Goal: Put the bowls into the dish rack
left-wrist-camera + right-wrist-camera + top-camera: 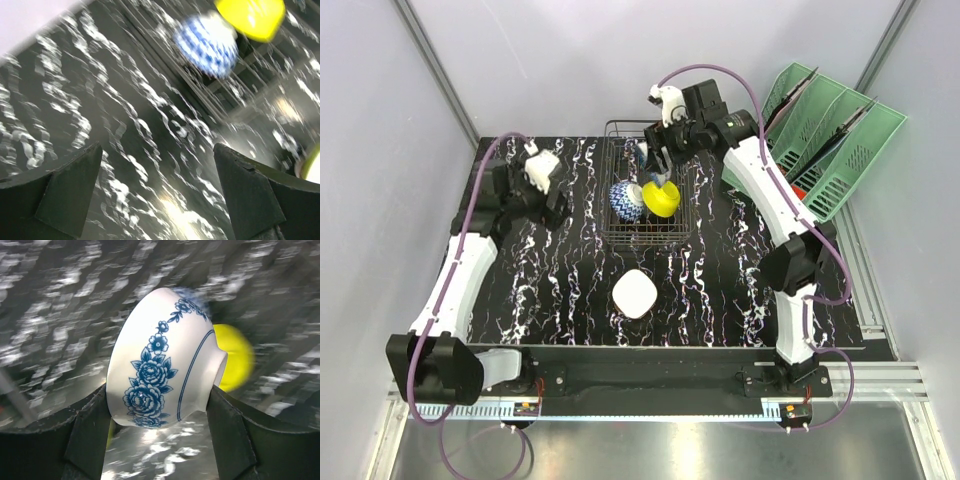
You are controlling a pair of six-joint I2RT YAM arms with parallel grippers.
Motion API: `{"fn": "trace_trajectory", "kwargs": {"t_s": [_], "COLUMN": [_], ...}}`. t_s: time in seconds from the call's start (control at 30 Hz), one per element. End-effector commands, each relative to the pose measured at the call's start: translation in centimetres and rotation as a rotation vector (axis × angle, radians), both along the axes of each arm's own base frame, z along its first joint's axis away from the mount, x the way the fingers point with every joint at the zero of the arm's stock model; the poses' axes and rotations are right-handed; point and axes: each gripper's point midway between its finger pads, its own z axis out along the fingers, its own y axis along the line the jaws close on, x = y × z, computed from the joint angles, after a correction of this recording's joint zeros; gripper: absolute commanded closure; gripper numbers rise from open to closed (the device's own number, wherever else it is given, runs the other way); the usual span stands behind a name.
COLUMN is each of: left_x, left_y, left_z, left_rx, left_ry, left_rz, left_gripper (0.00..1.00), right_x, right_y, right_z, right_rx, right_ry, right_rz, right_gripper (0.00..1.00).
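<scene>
Both wrist views are blurred, and from above my right gripper (157,397) hides most of its load. Its jaws clamp a flowered bowl (160,360) over the rack (645,238), which holds a yellow bowl (661,198) and a blue bowl (626,201). My left gripper (156,150) gapes wide over the table (540,280), holding nothing. A white bowl (635,295) lies outside the rack.

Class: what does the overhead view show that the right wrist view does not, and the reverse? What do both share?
Only overhead: the plain white bowl on the table, the green organizer, the left gripper. Only right wrist: the rose pattern on the flowered bowl clamped in the right gripper. Both: the yellow bowl.
</scene>
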Motion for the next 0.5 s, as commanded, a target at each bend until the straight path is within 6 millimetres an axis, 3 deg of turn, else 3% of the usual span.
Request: {"fn": "trace_trajectory", "kwargs": {"t_s": [0.0, 0.13, 0.3, 0.33, 0.4, 0.43, 0.47], "left_x": [-3.7, -6.2, -9.4, -9.6, -9.8, -9.9, -9.9], "left_y": [-1.7, -2.6, -3.8, -3.9, -3.9, -3.8, -3.8], "left_z": [-1.4, -2.8, -3.6, -3.7, -4.5, -5.0, -5.3], "left_rx": [-0.016, -0.005, -0.028, -0.025, -0.033, -0.035, -0.032], "left_ry": [0.036, 0.058, 0.084, 0.088, 0.129, 0.144, 0.153], "left_rz": [-0.147, -0.257, -0.372, -0.391, -0.386, -0.384, -0.379], "left_gripper": [0.01, 0.01, 0.01, 0.01, 0.01, 0.01, 0.01], "right_x": [6.5, 9.7, 13.2, 14.0, 15.4, 16.1, 16.8], "right_y": [-3.0, -3.2, -3.4, -3.3, -3.4, -3.2, -3.2], "right_z": [1.0, 0.5, -2.4, -1.9, -3.4, -2.8, -4.3], "right_rx": [-0.204, -0.273, -0.375, -0.375, -0.42, -0.415, -0.447], "right_ry": [-0.282, -0.38, -0.444, -0.478, -0.503, -0.537, -0.538], "right_rz": [-0.155, -0.197, -0.223, -0.237, -0.244, -0.249, -0.241], "right_gripper": [1.0, 1.0, 1.0, 1.0, 1.0, 1.0, 1.0]}}
